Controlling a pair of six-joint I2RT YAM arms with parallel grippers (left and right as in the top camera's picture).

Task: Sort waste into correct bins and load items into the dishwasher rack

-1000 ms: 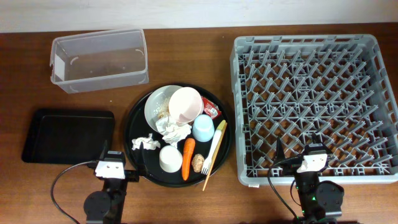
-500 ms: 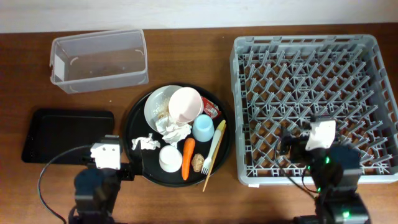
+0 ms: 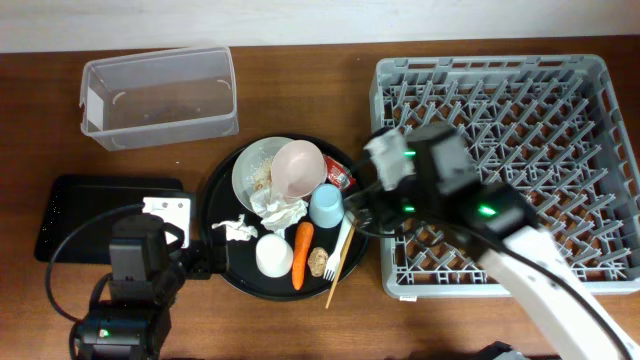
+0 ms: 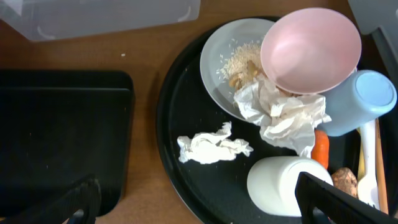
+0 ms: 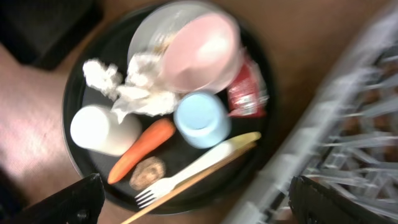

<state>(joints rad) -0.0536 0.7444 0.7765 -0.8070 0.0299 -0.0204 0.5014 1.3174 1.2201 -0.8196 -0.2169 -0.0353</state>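
Looking barely started: the pink plastic cup (image 3: 298,168), orange carrot (image 3: 302,255) and everything else sit on the round black tray (image 3: 215,215). The grey pegged plastic crate (image 3: 500,120) is bare, and the clear rectangular plastic tub (image 3: 160,95) is empty, I think. Left pincer (image 4: 199,205) and right pincer (image 5: 199,199) both gape wide, holding nothing.

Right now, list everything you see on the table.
rack: one, grey, right
tub: one, clear, back left
rectangular tray: one, black, front left
tray: one, black, round, centre
dish: one, white, tray
rice: bits, pale, dish
pink cup: one, on dish
blue cup: one, tray
white cup: one, tray
tissues: two, white, tray
wrapper: one, red, tray
carrot: one, orange, tray
scrap: one, brown, by carrot
fork: one, white, tray's right edge
chopsticks: count unclear, yellow, by fork
left gripper: open, front left
right gripper: open, over tray
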